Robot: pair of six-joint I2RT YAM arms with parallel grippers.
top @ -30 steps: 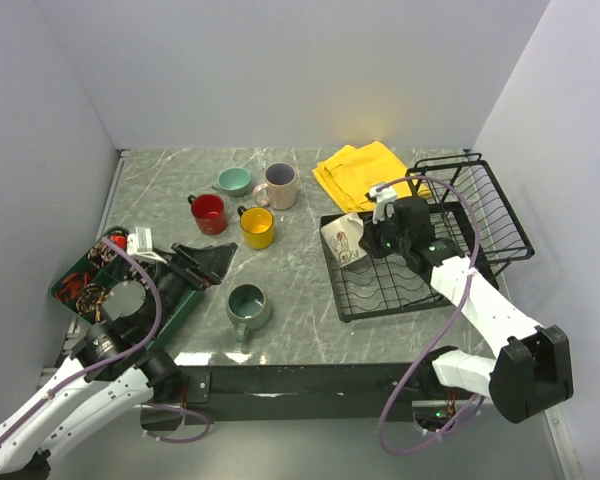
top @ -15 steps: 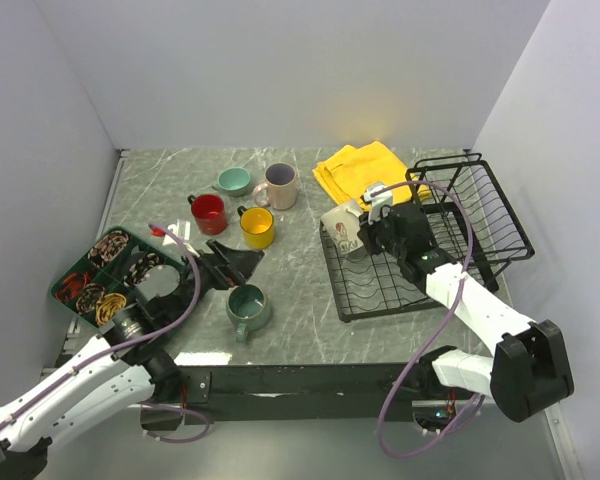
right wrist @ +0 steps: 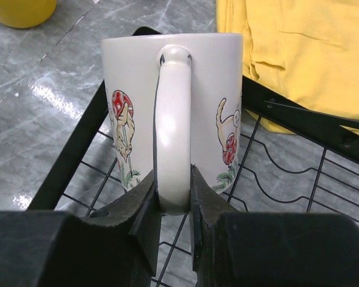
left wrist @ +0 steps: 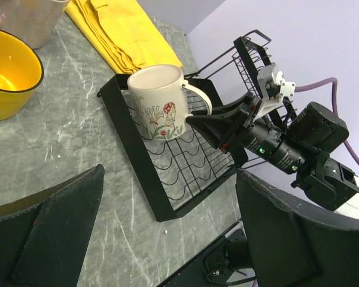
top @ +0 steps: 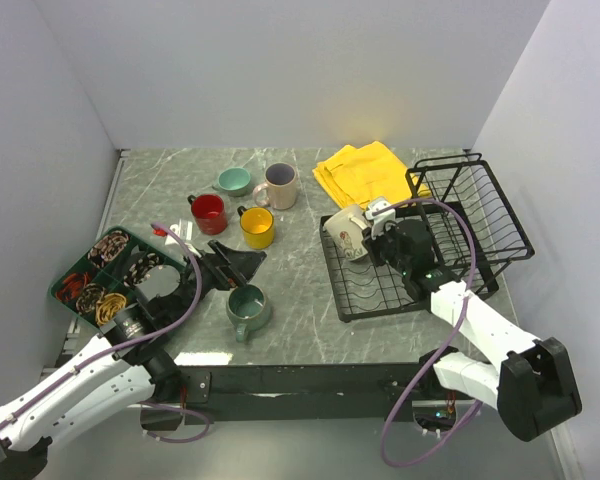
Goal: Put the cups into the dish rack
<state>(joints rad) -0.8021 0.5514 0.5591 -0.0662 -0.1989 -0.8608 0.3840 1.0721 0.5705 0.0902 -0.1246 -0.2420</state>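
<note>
My right gripper [top: 373, 238] is shut on the handle of the cream mug [top: 346, 231] with mushroom drawings, and holds it over the far left corner of the black wire dish rack [top: 420, 290]. In the right wrist view the jaws [right wrist: 175, 197] pinch the handle, and the mug body [right wrist: 131, 78] is just above the rack's wires [right wrist: 78, 149]. I cannot tell whether it touches them. My left gripper [top: 235, 264] is open and empty, just above the grey-teal mug [top: 248, 308]. The red mug [top: 209, 213], yellow mug [top: 257, 227], beige-pink mug [top: 278, 185] and small teal cup [top: 233, 180] stand on the table at the back left.
A folded yellow cloth [top: 365, 172] lies behind the rack. A dark green compartmented tray [top: 56, 289] sits at the left, partly under my left arm. The rack's raised wire basket [top: 480, 200] is at the far right. Grey walls close in three sides.
My left gripper has swung right from the green tray to above the grey-teal mug. My right gripper has turned the cream mug slightly within the rack's far left corner.
</note>
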